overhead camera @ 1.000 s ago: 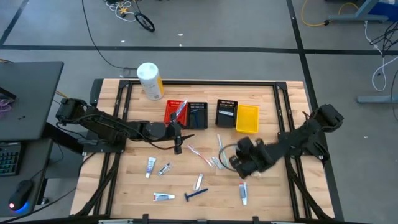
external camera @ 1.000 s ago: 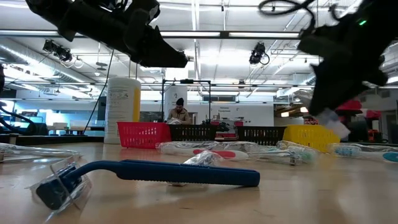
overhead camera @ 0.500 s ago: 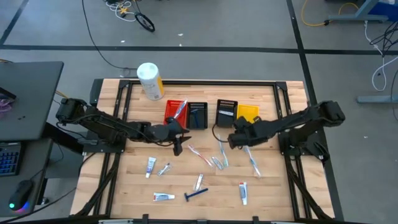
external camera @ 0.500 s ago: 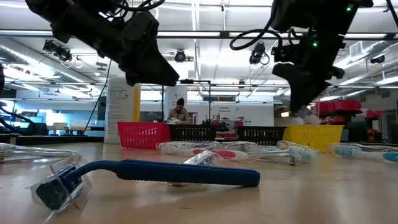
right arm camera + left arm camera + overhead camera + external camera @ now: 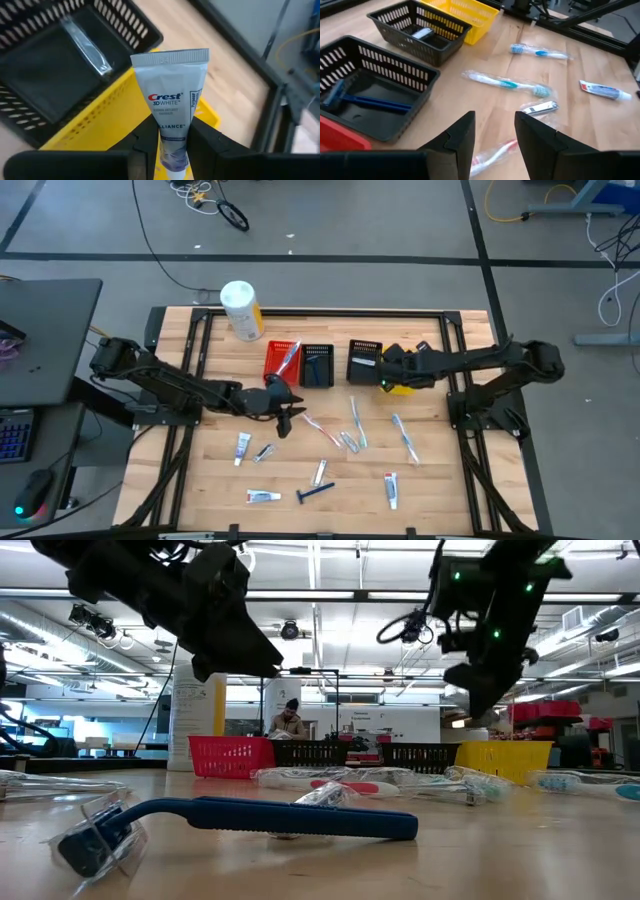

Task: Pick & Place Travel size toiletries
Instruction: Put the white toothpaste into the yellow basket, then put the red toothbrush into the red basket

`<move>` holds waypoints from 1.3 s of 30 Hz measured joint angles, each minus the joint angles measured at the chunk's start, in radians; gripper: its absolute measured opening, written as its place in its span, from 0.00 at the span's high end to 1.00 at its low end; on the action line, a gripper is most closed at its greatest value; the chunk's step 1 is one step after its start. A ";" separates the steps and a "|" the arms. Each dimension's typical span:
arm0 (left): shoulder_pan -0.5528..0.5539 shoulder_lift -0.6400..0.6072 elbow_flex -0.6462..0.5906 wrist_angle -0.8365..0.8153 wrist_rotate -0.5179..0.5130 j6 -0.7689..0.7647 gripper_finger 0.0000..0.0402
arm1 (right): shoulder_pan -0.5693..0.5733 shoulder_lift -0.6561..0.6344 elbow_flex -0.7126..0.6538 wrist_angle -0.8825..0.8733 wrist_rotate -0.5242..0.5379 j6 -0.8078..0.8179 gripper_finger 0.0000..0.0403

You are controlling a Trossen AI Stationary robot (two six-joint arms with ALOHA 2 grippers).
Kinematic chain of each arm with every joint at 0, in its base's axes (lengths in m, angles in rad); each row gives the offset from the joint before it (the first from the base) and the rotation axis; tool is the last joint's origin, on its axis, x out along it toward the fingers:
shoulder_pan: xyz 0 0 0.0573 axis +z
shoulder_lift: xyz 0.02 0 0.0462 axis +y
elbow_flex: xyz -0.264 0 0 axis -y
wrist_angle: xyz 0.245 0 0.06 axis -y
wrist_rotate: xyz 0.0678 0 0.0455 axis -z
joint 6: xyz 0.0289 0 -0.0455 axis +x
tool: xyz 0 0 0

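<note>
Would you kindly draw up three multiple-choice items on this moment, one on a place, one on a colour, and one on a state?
1. Where is the right gripper?
A. over the yellow bin
B. over the red bin
C. beside the white-and-yellow container

2. What colour is the razor lying in a black bin?
A. pink
B. blue
C. green

3. What is the state of the left gripper?
A. shut on a toothbrush
B. shut on a razor
C. open, holding nothing

Answers:
1 A: the high view puts it at the yellow bin.
2 B: the left wrist view shows its blue handle.
3 C: its fingers stand apart with only table between them.
</note>
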 joint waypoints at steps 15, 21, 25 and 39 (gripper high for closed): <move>-0.047 0.000 0.000 0.001 -0.054 -0.086 0.64 | -0.207 0.001 -0.124 0.219 -0.251 -0.343 0.75; -0.061 0.000 -0.001 0.001 -0.105 -0.091 0.64 | -0.224 0.001 -0.125 0.234 -0.274 -0.381 0.71; -0.064 0.000 -0.001 0.001 -0.106 -0.118 0.64 | -0.224 0.001 -0.125 0.249 -0.289 -0.413 0.67; -0.063 0.000 -0.001 0.001 -0.106 -0.124 0.64 | -0.203 0.001 -0.036 0.106 -0.294 -0.374 0.60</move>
